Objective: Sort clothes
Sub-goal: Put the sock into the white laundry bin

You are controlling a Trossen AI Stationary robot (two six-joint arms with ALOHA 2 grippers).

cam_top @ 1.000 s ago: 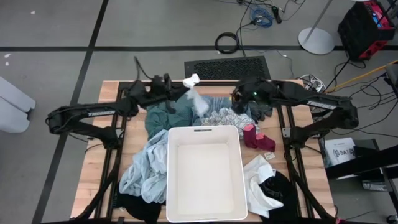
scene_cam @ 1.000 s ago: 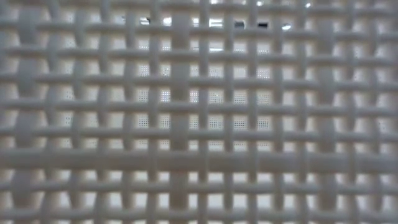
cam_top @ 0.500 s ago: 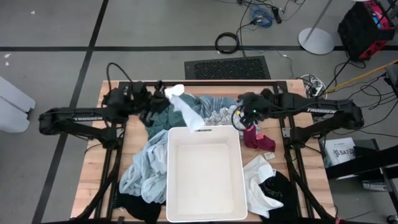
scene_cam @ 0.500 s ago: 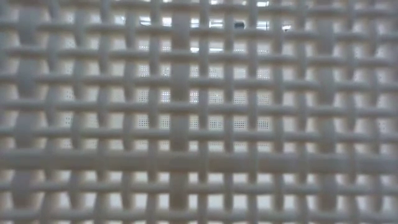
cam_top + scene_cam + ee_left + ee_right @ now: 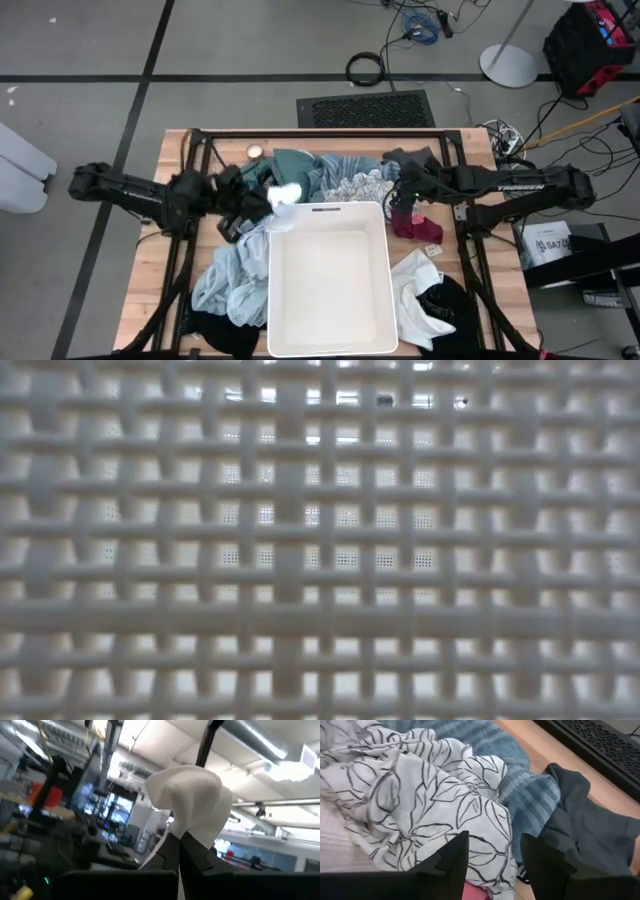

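Observation:
My left gripper [image 5: 268, 198] is shut on a small white cloth [image 5: 285, 192] at the far left corner of the white bin [image 5: 330, 208]. The cloth shows bunched in the left wrist view [image 5: 190, 795]. My right gripper [image 5: 404, 192] is open and empty, just above a white leaf-patterned garment [image 5: 420, 795] beside blue-white striped cloth [image 5: 530, 795] and dark grey cloth [image 5: 590, 820]. Teal cloth [image 5: 292, 165] lies at the far edge, light blue cloth [image 5: 235, 270] left of the bin, and a pink-magenta sock [image 5: 415, 225] right of it. My left gripper pinches the white cloth between its two fingers [image 5: 172, 850]. A bunched lump of the cloth [image 5: 195, 790] stands out past the fingertips. The fingers come from the table's left, slanting upward. Whether the cloth's other end touches the bin's rim, I cannot tell.
The bin's lattice wall [image 5: 320, 540] fills the low view. White cloth [image 5: 412, 290] and black cloth [image 5: 452, 300] lie right of the bin, more black cloth [image 5: 215, 335] at the near left. A small round thing [image 5: 256, 151] lies on the far left of the table.
My left gripper has carried the white cloth from the table's far edge toward the near left and up, to the bin's far left corner. The cloth hung long below it and is now bunched. My right gripper has drifted toward the right and near edges.

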